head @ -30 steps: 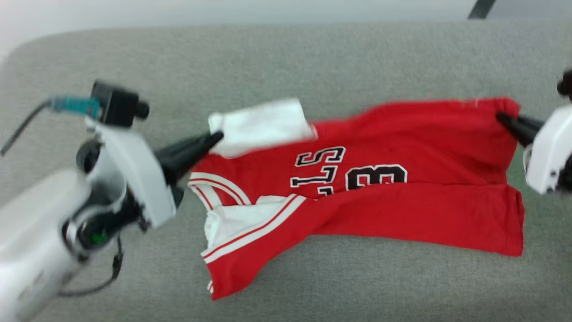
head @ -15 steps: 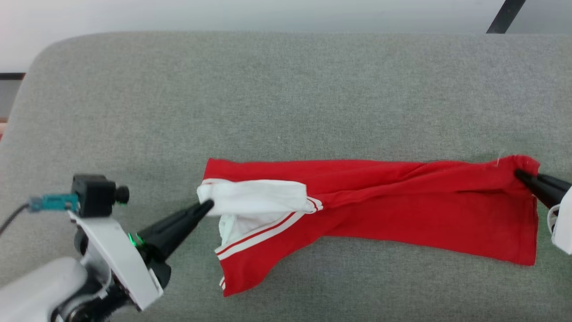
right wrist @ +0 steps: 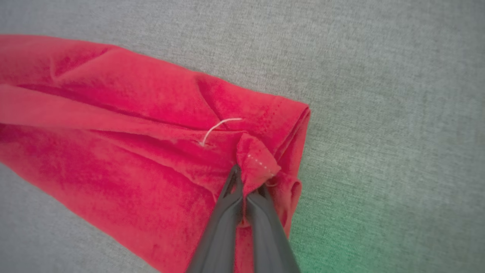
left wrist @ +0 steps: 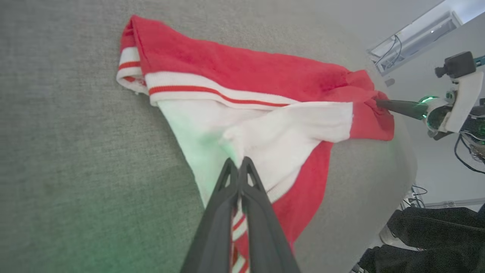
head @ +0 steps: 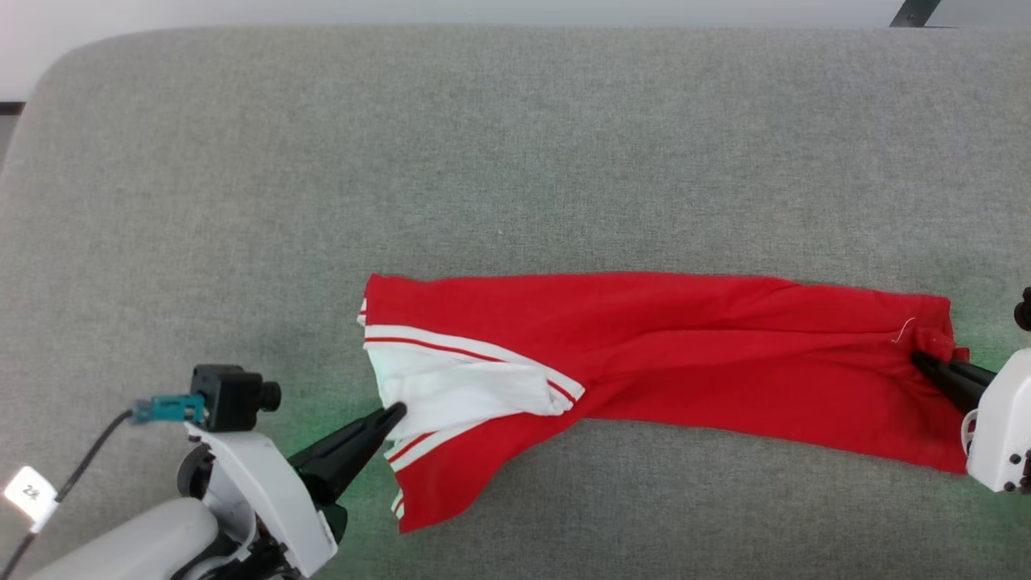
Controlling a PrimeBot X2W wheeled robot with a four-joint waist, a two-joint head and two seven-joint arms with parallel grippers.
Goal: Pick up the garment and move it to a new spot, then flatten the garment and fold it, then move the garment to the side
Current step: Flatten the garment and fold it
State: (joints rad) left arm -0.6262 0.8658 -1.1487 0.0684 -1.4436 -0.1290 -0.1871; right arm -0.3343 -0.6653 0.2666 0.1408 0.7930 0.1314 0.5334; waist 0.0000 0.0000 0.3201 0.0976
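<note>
well, nearest to the robot the left jaws are pressed together on the garment. in the left wrist view a strip of the striped trim sits between the two dark fingers, just at the lower edge of the white panel. the garment lies flat on the grey cloth-covered desk, in its near half, as a long narrow band that runs from the middle toward the robot's right. at that right end the right jaws are also closed and pinch a small bunched corner of the red hem; a loose white thread stands out just beside this corner.

i judge the cloth to be light, soft and fully limp. it has no stiffness of its own, so it will sag and fold wherever it is not held, and on the rough desk cloth it will probably drag and wrinkle instead of sliding. the good places to hold are the edges where the cloth is doubled: the hem corners and the trimmed shoulder. a pinch there takes several layers and should slip less than a pinch on a single layer. beyond the garment the desk surface reaches to its rounded far edge.
</note>
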